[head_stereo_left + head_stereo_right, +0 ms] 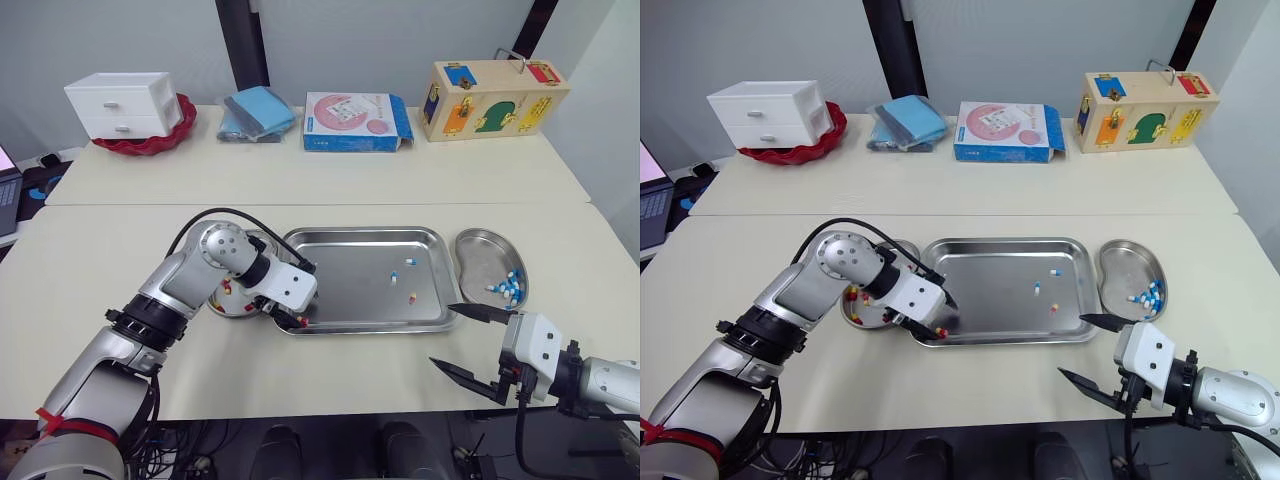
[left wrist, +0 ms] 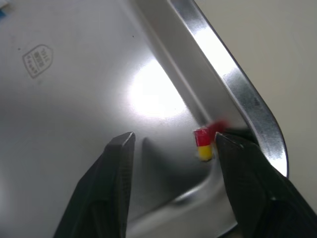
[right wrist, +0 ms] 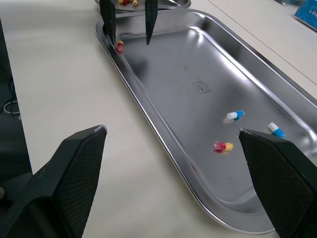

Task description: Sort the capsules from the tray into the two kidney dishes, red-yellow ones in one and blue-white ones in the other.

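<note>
Left gripper (image 2: pixel 173 139) open around a red-yellow capsule (image 2: pixel 203 145) in a corner of the tray (image 1: pixel 360 232).
Its fingers are spread, and the capsule lies off-centre, nearly touching one finger and the tray wall, just left of centre in the lower half of the left eye view. It should probably nudge toward the wall to centre the capsule, then close softly and lift to the dish (image 1: pixel 854 306) just beside. Right gripper (image 1: pixel 446 335) hangs open at lower right.

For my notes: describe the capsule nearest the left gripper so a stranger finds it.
Find the steel tray on the near table. In its near left corner, inside the open left gripper, lies a red-yellow capsule. It is alone by the rim; the tray's other capsules sit further right.
</note>
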